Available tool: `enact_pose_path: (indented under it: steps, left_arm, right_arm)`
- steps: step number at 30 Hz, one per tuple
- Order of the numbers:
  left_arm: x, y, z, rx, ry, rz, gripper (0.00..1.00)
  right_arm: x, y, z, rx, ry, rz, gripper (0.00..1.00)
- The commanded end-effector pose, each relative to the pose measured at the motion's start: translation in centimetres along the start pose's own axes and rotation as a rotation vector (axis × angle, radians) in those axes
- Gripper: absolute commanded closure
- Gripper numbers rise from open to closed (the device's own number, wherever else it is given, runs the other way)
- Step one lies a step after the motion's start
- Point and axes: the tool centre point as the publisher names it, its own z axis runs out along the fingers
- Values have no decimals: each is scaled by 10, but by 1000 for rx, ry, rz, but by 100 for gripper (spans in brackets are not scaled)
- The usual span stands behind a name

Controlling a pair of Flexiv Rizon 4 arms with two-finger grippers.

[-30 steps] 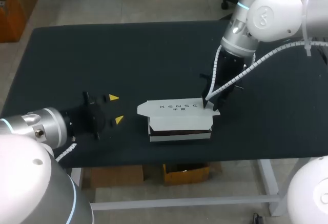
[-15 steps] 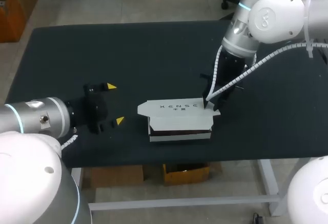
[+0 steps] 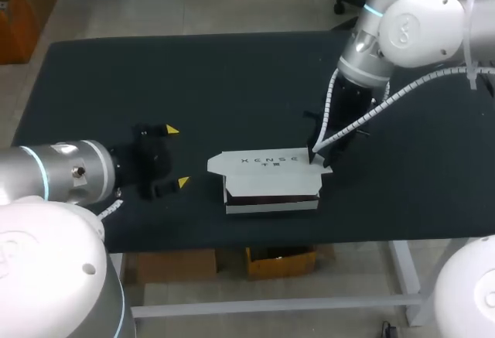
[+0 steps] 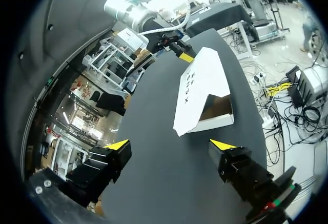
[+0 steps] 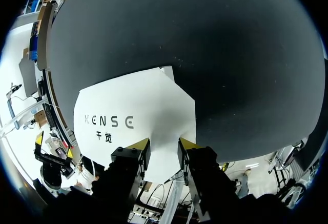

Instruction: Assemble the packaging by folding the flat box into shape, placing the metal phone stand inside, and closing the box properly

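Head view alone: box [image 3: 271, 177] seen whole, lying long from left to right, white printed top panel up, dark band along the near side; table [image 3: 193, 75] seen out to its edges.
Left wrist view alone: open end [image 4: 215, 112] of the box, brown inside, turned toward the left gripper [image 4: 170, 144]; tapered flap [image 4: 178, 127] of the top panel jutting past that opening.
Right wrist view alone: top panel from close above, angled corners ahead of the right gripper [image 5: 163, 144], dark tabletop beyond them.
Near edge: close to the box, only a narrow strip of tabletop between.
Far edge: well apart from the box, a broad stretch of dark tabletop in between.
Left side: band of tabletop between the left gripper and the box's left end; left arm [image 3: 66, 179] entering low at the near left.
Right side: right arm [image 3: 360, 67] coming down from the far right onto the box's right end; tabletop running on to the right edge.
Left gripper state: spread wide, nothing held.
Left gripper place: left of the box, near but apart, aimed at its open end.
Right gripper state: clamped on the panel or merely over it, cannot tell.
Right gripper place: at the box's right end, on the edge of the top panel.
Box place: about the table's middle from left to right, toward the near edge, between the two grippers.
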Motion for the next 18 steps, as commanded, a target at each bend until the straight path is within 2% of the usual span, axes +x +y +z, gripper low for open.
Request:
enact_pose_path:
  steps: [1,3,5,6,7,8,9,10,11,18]
  left_arm:
    - [-4,-20,11,-47,49,-139,0]
    - [-9,-26,14,-69,85,-225,0]
    - [-20,-32,16,-133,168,-400,0]
    - [-22,-34,16,-148,197,-437,0]
    - [-26,-36,18,-225,214,-541,0]
    - [-29,-38,20,-261,229,-595,0]
    - [-34,-37,23,-303,317,-713,0]
    - [-38,-35,25,-359,334,-786,0]
    - [-38,-38,25,-505,202,-797,0]
    - [-38,-38,25,-505,202,-797,0]
  right_arm:
    - [0,0,2,0,1,1,68]
    - [0,0,2,-1,2,1,68]
    - [0,0,2,-2,4,2,68]
    - [0,0,2,-2,5,2,68]
    - [0,0,2,-2,5,3,68]
    - [0,0,3,-3,6,3,68]
    - [-1,0,3,-3,7,5,68]
    - [-1,0,3,-2,7,5,68]
    - [-1,0,3,-2,8,7,68]
    - [-2,0,4,-1,8,7,68]
